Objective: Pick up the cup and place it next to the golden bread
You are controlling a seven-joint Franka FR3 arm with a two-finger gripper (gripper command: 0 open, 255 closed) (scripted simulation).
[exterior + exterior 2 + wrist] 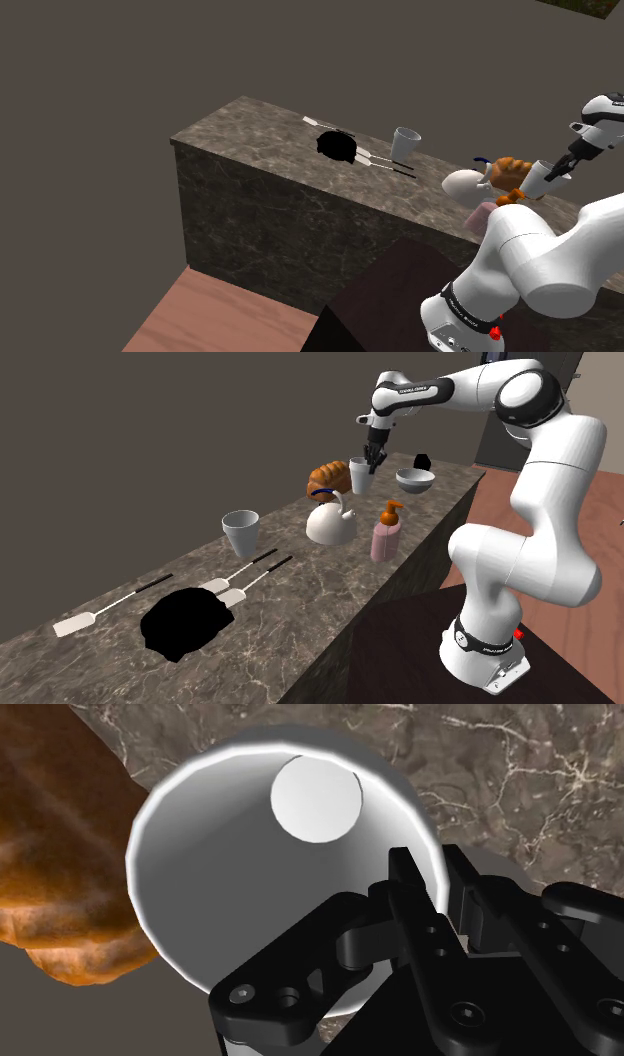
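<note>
Wrist view looks straight down into the white cup [230,884]. The end effector [430,869] is pinching its rim, one finger inside the wall and one outside, with only a narrow gap between them. The golden-brown bread [60,854] sits just beside the cup. Second exterior view adds the rest of the layout: a second cup [240,532] standing alone mid-table, a white kettle [330,524] in front of the bread, and a pink soap bottle [385,536] with an orange pump. There's also a bowl [415,479] past the held cup, pale spatulas [228,595] and a flat black patch [185,620]. Shoulder view gives the table's front face, the reddish wood floor [210,315] and the dark stand [400,290]. Table [310,587] is dark veined marble and the walls are plain grey-brown. Can't tell if the cup base touches the table or sits just off it.
</note>
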